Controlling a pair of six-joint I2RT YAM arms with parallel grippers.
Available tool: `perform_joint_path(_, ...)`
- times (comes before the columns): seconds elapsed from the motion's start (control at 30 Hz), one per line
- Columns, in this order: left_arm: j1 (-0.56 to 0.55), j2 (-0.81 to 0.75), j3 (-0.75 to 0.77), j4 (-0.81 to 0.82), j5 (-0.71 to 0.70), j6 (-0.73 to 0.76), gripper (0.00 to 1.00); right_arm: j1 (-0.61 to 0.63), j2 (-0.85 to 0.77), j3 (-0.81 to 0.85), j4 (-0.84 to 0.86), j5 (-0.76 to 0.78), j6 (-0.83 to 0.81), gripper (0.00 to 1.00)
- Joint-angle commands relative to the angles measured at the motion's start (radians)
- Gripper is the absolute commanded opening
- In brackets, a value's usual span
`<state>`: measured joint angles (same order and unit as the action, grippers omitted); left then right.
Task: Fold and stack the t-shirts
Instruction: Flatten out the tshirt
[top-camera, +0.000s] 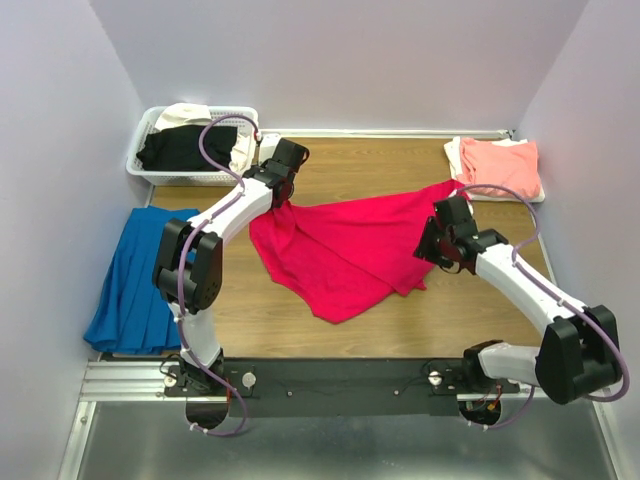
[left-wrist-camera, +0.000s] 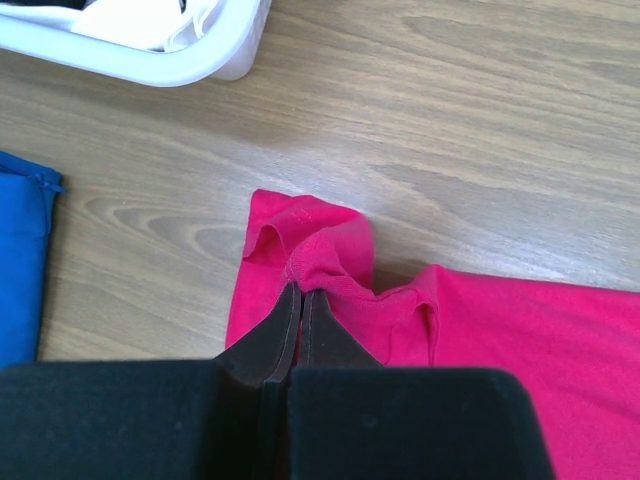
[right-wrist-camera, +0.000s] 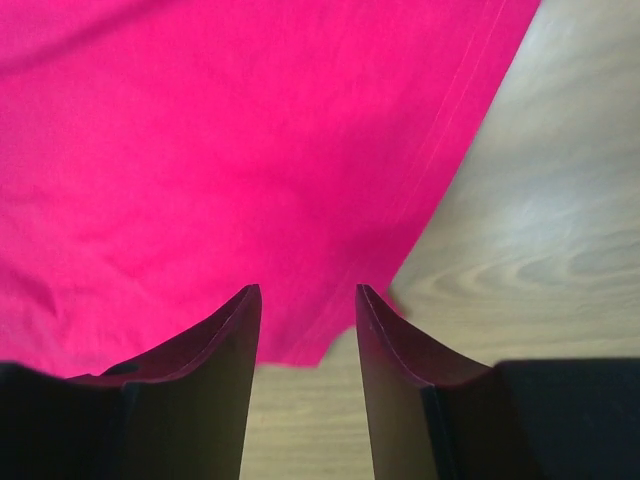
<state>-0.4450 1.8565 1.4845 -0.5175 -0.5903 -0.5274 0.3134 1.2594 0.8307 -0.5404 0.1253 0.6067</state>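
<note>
Wooden surface (top-camera: 300, 325) bears the red t-shirt (top-camera: 340, 250), crumpled, unfolded; left pincer (left-wrist-camera: 301, 297) clenched on its edge, right pincer (right-wrist-camera: 307, 300) released above it. Salmon t-shirt (top-camera: 500, 165) lies folded at 1 o'clock; others wait in the basket (top-camera: 185, 179).

The left arm (top-camera: 225, 212) reaches forward and inward, the left gripper (left-wrist-camera: 300, 292) angled down with both fingers (left-wrist-camera: 278, 335) pressed together on a fold of the crimson t-shirt (left-wrist-camera: 330, 260). The right arm (top-camera: 520, 285) bends inward. The right gripper (right-wrist-camera: 305, 290) hangs low, its 2 fingers (right-wrist-camera: 225, 335) parted.
</note>
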Motion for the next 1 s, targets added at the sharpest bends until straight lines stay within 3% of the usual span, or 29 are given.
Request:
perform_joint_path(0.0, 0.003, -0.008, -0.010, 0.031, 0.041, 0.013, 0.00, 0.067, -0.044, -0.091, -0.003, -0.105, 0.091, 0.51)
perform_joint_path(0.3, 0.003, -0.016, -0.038, 0.040, 0.061, 0.017, 0.00, 0.171, -0.061, -0.182, 0.013, -0.121, 0.162, 0.56)
perform_joint_path(0.77, 0.006, -0.039, -0.067, 0.040, 0.050, 0.020, 0.00, 0.182, -0.002, -0.208, 0.042, 0.003, 0.191, 0.53)
perform_joint_path(0.97, 0.009, -0.046, -0.069, 0.039, 0.050, 0.021, 0.00, 0.182, 0.050, -0.208, 0.094, 0.033, 0.196, 0.58)
